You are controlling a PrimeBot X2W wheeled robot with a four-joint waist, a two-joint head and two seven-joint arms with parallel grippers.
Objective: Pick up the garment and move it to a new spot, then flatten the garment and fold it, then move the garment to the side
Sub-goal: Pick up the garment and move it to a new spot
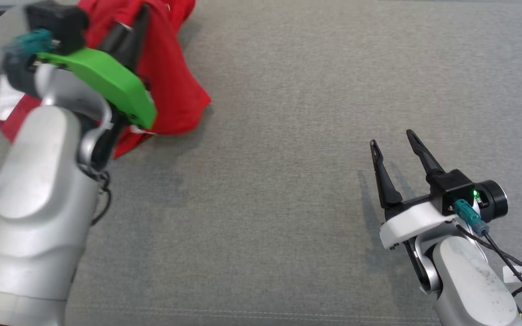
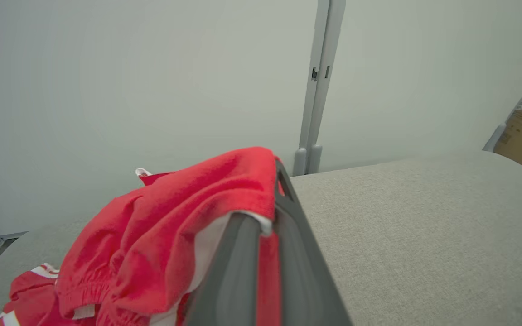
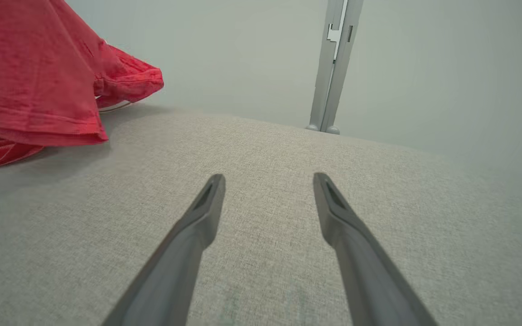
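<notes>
Crumpled red fabric garment with white trim (image 1: 175, 86) at far-left of grey fabric surface (image 1: 288, 181), part raised; left gripper (image 2: 272, 213) clamped on upper fold. Right gripper (image 1: 391, 137) spread, empty, well apart; garment lies to its left

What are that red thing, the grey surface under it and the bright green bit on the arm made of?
The red garment looks like soft matte knit, likely cotton: it drapes in folds, with stitched hems. The grey surface seems woven, upholstery-like cloth, showing a fine flecked weave. The green bracket appears to be hard plastic: smooth, even colour, slight sheen.
</notes>
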